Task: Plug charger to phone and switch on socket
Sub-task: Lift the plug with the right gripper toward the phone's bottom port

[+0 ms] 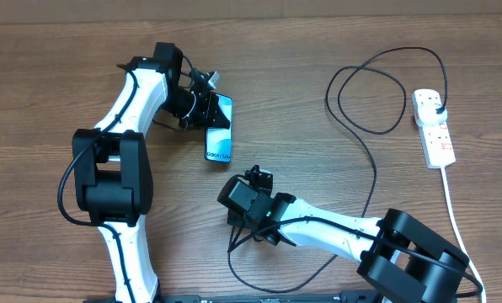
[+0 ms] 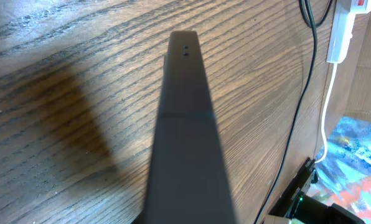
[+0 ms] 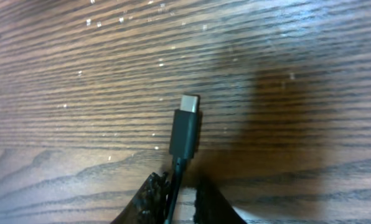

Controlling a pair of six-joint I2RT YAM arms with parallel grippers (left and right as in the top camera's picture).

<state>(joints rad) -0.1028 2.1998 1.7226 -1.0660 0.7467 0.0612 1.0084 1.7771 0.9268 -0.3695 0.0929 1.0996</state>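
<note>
Phone pinched along its side by left gripper, mid-bench toward far edge, port end offered to right arm. Charger being clamped behind tip by right gripper, tip left free for insertion. Socket by right edge.

Open btwn slim blue-screen phone & right gripper; looping thin black cable before white oblong power strip
</note>
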